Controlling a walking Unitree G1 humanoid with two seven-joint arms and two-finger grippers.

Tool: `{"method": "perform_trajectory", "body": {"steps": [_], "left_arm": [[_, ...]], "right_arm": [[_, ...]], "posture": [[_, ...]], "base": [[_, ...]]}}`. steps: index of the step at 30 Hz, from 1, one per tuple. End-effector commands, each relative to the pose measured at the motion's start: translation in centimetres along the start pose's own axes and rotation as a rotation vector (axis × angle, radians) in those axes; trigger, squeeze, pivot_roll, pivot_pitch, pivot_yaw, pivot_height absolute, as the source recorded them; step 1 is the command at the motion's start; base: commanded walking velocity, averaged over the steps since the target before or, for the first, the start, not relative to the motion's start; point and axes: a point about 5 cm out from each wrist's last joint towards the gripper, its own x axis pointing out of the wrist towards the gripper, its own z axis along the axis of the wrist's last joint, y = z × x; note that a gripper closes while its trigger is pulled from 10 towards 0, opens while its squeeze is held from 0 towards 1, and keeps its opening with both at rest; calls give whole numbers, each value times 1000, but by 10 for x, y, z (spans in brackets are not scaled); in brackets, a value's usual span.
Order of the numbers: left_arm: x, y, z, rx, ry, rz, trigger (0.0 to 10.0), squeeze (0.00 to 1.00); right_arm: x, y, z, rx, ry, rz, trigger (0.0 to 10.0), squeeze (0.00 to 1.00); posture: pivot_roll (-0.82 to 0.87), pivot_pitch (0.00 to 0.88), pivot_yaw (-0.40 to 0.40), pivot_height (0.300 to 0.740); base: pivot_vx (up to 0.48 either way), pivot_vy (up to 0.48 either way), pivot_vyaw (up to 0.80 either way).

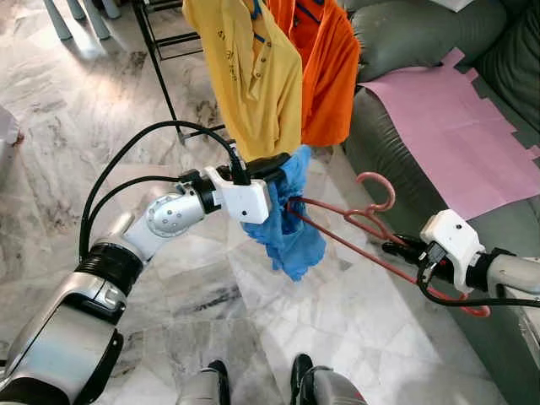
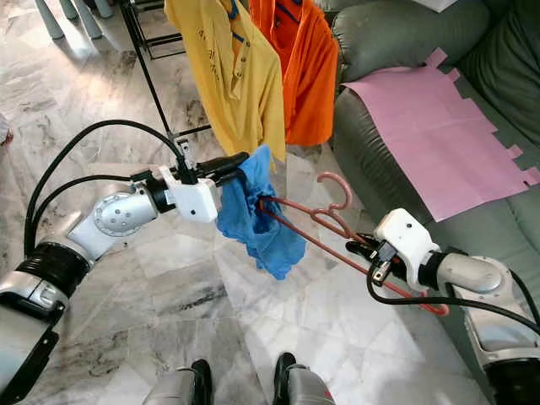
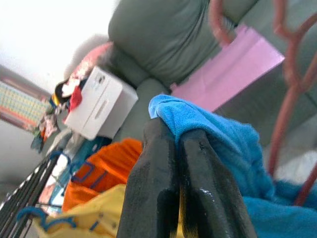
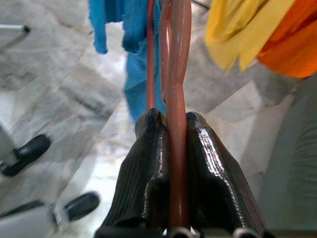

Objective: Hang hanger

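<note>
A: Where is the hanger located, and how is it held?

B: The red hanger is held out over the marble floor, between the 2 arms and just left of the grey sofa. Its wire is clamped between the 2 black fingers of the right gripper, which is closed tightly on it, as confirmed in the right wrist view. The hook is pointed up and away from the robot.

A: What is carried on the hanger?

B: A blue cloth is draped over the hanger's left end and is hung down toward the floor.

A: How is the left gripper configured?

B: The left gripper is closed on the upper edge of the blue cloth; a fold of the fabric is pinched between its fingers.

A: What is positioned farther away?

B: A yellow polo shirt and an orange polo shirt are hung side by side on a black rack, beyond the blue cloth. A pink sheet is spread on the sofa seat at right.
</note>
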Motion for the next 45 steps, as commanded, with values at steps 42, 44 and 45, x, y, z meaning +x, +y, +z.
{"method": "perform_trajectory", "body": {"steps": [42,44,45], "left_arm": [[-7,-26,-29,-151,374,-92,10000,0],[-6,-26,-28,-154,368,-90,10000,0],[-5,-26,-27,-155,360,-99,10000,0]], "right_arm": [[5,10,5,25,-18,123,10000,0],[5,9,4,15,-8,110,10000,0],[5,9,4,19,-7,103,10000,0]], "posture": [[-49,265,6,740],[-49,265,6,740],[-54,266,7,740]], "base": [[0,0,0],[0,0,0],[0,0,0]]}}
